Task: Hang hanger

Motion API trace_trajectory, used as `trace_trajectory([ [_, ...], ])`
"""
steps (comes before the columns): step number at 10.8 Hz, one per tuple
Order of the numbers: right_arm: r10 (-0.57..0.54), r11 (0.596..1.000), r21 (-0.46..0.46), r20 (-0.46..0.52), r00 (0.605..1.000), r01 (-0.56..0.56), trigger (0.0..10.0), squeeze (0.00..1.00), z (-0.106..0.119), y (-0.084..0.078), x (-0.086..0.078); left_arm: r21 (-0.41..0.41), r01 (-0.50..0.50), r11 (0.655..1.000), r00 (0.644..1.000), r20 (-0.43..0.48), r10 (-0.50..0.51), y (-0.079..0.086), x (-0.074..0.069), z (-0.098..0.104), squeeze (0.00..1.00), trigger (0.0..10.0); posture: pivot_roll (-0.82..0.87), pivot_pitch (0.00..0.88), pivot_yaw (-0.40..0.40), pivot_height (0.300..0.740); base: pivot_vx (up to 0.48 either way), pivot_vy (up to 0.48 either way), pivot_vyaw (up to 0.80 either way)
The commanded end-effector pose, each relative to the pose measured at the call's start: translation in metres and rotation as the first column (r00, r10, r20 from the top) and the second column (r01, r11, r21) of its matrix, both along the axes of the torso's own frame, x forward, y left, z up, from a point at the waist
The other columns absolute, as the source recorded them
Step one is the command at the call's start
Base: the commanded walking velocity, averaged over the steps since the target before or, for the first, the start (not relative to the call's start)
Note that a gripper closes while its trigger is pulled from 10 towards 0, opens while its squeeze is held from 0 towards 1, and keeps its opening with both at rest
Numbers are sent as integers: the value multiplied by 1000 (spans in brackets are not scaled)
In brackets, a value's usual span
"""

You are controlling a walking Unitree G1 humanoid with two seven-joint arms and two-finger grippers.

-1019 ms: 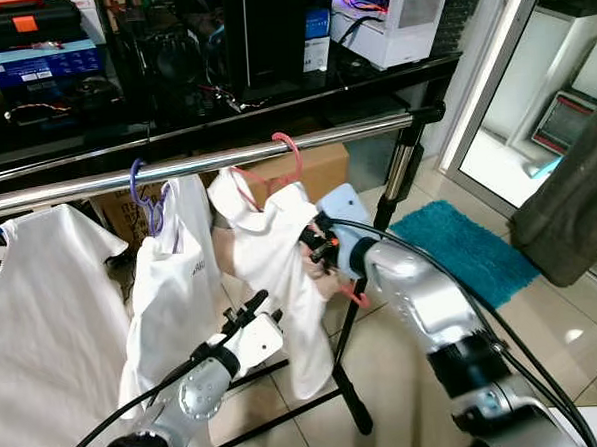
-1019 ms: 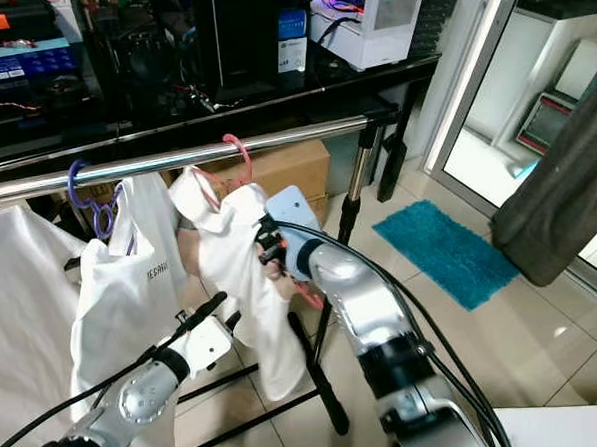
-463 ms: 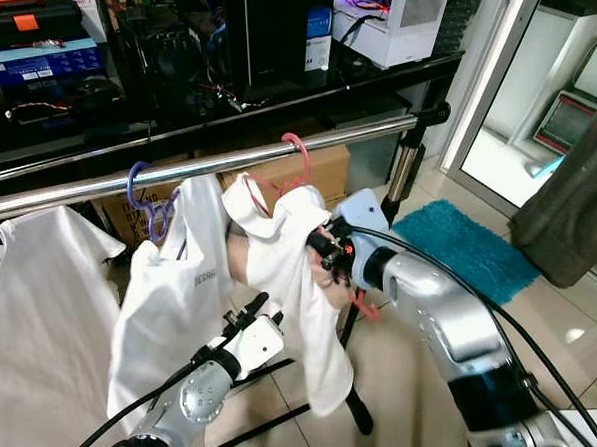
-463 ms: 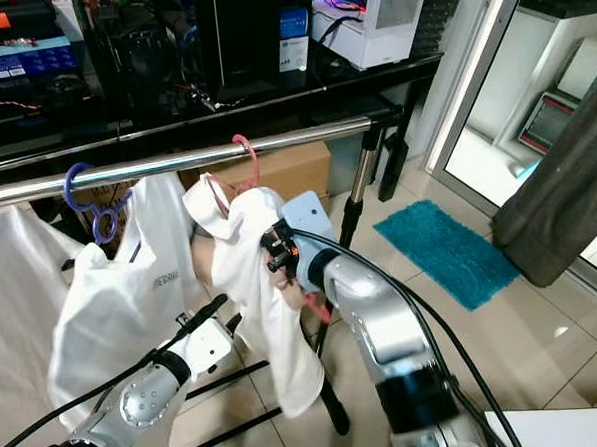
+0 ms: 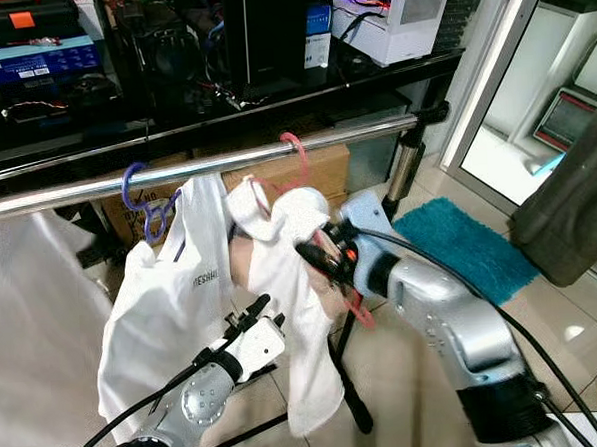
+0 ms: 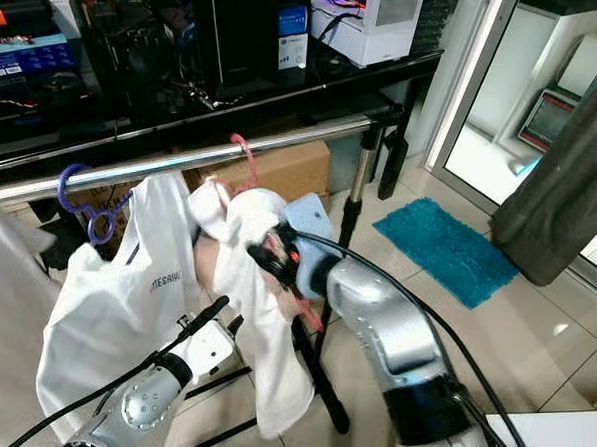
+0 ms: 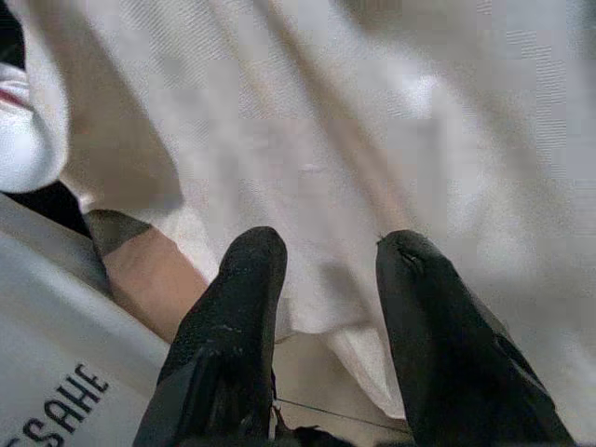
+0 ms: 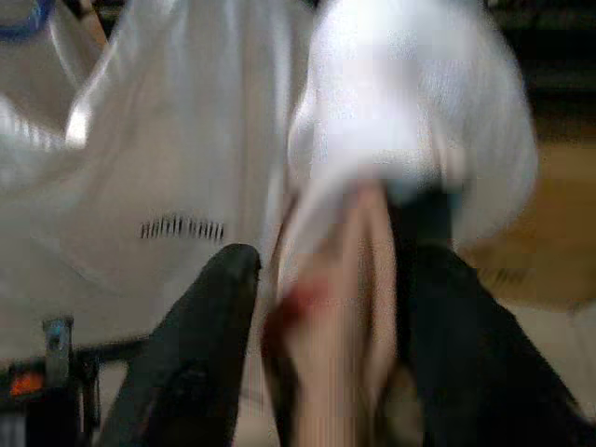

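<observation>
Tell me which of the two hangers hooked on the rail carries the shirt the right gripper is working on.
The pink hanger, not the purple hanger further to the robot's left. Its white shirt hangs against the right gripper.

Silver arms with black cables; each claw (image 7: pixel 321 307) has two black fingers

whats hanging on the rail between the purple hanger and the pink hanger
Nothing hangs on that stretch of the rail itself. Just below it, in both eye views, the white shirt on the purple hanger meets the shirt on the pink hanger.
</observation>
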State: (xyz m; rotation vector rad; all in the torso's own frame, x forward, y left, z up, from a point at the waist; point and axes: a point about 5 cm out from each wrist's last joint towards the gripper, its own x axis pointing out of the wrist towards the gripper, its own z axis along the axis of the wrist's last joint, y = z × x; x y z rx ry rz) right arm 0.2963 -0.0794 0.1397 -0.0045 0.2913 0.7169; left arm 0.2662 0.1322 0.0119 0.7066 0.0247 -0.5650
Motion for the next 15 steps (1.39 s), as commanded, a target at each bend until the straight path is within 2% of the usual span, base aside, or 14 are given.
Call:
trace_trajectory([
  [1, 14, 1000, 24, 1, 1000, -14, 10000, 1000, 6, -3, -2, -17, 9, 1000, 1000, 13, -9, -4, 0, 2, 0, 10000, 122, 67, -44, 740, 0, 0, 0],
  [2, 54, 998, 13, -10, 998, -54, 10000, 1000, 7, -4, -6, -17, 8, 1000, 1000, 12, -8, -4, 0, 2, 0, 10000, 122, 67, -44, 740, 0, 0, 0],
  [3, 65, 998, -10, -8, 998, -65, 10000, 0, 7, -8, -8, -16, 8, 1000, 1000, 12, -8, -4, 0, 2, 0, 10000, 120, 68, -44, 740, 0, 0, 0],
  [4, 59, 998, -14, -4, 998, -59, 10000, 0, 7, -11, -9, -16, 8, 1000, 1000, 13, -8, -4, 0, 2, 0, 10000, 122, 68, -44, 740, 0, 0, 0],
  [5, 13, 1000, 8, 19, 1000, -13, 10000, 0, 8, -22, -9, -24, -4, 1000, 1000, 11, 4, -3, 0, 2, 0, 10000, 123, 69, -44, 740, 0, 0, 0],
  [7, -57, 994, 100, 26, 998, 54, 10000, 0, 7, -41, -15, -77, -54, 996, 998, -14, 53, 1, -1, 0, 0, 10000, 123, 68, -44, 740, 0, 0, 0],
  [8, -112, 954, 279, 3, 994, 106, 10000, 0, 7, -56, -21, -102, -75, 992, 997, -25, 72, 1, -3, -1, 0, 10000, 123, 67, -43, 740, 0, 0, 0],
  [9, -145, 898, 417, -21, 989, 140, 10000, 0, 10, -69, -25, -118, -90, 989, 996, -36, 86, 2, -4, -3, 0, 10000, 121, 67, -39, 740, 0, 0, 0],
  [10, -156, 876, 458, -35, 987, 155, 10000, 0, 9, -75, -28, -120, -93, 988, 995, -43, 88, 2, -5, -4, 0, 10000, 119, 67, -36, 740, 0, 0, 0],
  [11, -156, 836, 524, -62, 986, 165, 10000, 0, 5, -80, -32, -120, -87, 989, 995, -59, 81, 2, -8, -7, 0, 10000, 114, 66, -31, 740, 0, 0, 0],
  [12, -251, 819, 494, -151, 956, 292, 10000, 0, -22, -92, -31, -133, -96, 986, 992, -95, 84, 2, -11, -11, 0, 10000, 110, 65, -28, 740, 0, 0, 0],
  [13, -402, 810, 367, -223, 888, 458, 10000, 0, -52, -105, -28, -155, -129, 979, 986, -127, 110, 2, -12, -14, 0, 10000, 111, 65, -27, 740, 0, 0, 0],
  [14, -579, 773, 138, -247, 777, 620, 10000, 0, -82, -119, -27, -203, -173, 964, 975, -171, 139, 3, -12, -17, 0, 10000, 111, 64, -26, 740, 0, 0, 0],
  [15, -619, 759, 55, -248, 745, 649, 10000, 0, -96, -121, -30, -213, -195, 957, 969, -195, 154, 4, -13, -19, 0, 10000, 111, 61, -27, 740, 0, 0, 0],
])
